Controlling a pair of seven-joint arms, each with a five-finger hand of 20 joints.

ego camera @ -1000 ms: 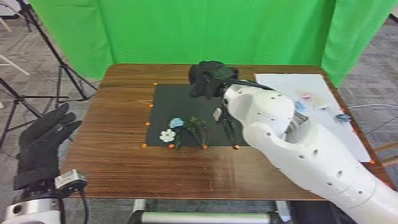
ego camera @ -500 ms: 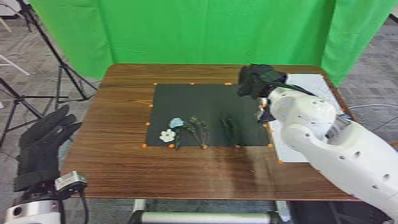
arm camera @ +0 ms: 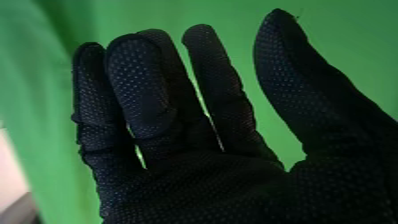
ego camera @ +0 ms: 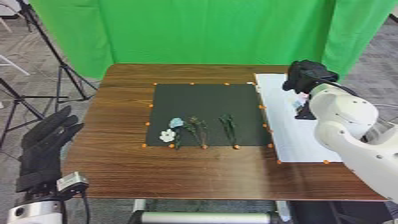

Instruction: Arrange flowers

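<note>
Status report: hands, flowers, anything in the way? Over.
Right hand open, empty. Left hand open, beside table. Flowers on black mat, unobstructed. Right arm partly covers white sheet.

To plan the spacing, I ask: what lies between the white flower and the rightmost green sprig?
In the head view, thin stems and a duller sprig follow the white flower, then bare black mat until the rightmost sprig.

White, dark-dotted right arm; speckled, black-gloved right hand.
</note>
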